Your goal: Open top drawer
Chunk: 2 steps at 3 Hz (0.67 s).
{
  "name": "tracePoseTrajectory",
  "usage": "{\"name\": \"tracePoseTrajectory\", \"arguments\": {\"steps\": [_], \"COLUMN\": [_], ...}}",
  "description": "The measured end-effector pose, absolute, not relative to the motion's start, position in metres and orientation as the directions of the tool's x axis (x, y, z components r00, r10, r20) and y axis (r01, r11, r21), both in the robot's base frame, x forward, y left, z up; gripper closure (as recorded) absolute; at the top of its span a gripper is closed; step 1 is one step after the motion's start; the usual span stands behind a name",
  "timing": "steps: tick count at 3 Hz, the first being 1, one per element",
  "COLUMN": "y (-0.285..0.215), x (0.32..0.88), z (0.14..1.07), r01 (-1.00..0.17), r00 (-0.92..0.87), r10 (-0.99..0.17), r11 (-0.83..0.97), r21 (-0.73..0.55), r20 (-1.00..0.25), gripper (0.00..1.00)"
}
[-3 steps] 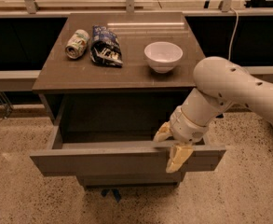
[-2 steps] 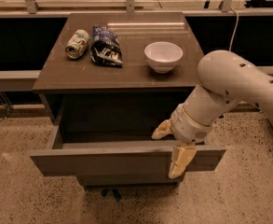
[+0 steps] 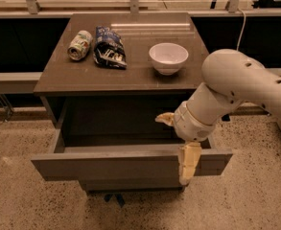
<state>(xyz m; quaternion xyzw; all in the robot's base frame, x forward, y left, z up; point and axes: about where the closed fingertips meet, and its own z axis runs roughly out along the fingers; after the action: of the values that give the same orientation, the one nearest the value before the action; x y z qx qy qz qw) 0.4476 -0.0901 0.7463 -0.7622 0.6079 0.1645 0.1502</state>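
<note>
The wide grey-brown top drawer (image 3: 106, 164) with its flat handleless front stands well out from the cabinet body, its smooth grey inside showing behind the front panel. The robot's two-finger gripper (image 3: 171, 150) sits at the right end of that front. One tan finger (image 3: 189, 161) hangs down over the outer face of the panel, and the other (image 3: 164, 119) points left above the drawer's inside. The jaws are spread wide and straddle the front's top edge without clamping it. The rounded white arm (image 3: 236, 87) reaches in from the right. On the dark grey-brown worktop (image 3: 130, 73) above lie a dented metal can (image 3: 79, 44) on its side, a crumpled dark blue snack bag (image 3: 109, 48) just beside it, and an upright white round bowl (image 3: 168, 57) further right. The cabinet stands on a speckled beige floor (image 3: 25, 205).
</note>
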Motion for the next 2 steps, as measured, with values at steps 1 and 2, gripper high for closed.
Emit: {"name": "tracePoseTrajectory", "arguments": {"steps": [1,2], "y": [-0.097,-0.102], "x": [0.471,0.494], "z": [0.739,0.726], "r01": [-0.984,-0.99], "r00": [0.177,0.141], "r10": [-0.887,-0.898], "r11": [-0.167,-0.124], "r21": [-0.062,-0.067], "r20": [-0.426,-0.418], "gripper": [0.0,0.15]}}
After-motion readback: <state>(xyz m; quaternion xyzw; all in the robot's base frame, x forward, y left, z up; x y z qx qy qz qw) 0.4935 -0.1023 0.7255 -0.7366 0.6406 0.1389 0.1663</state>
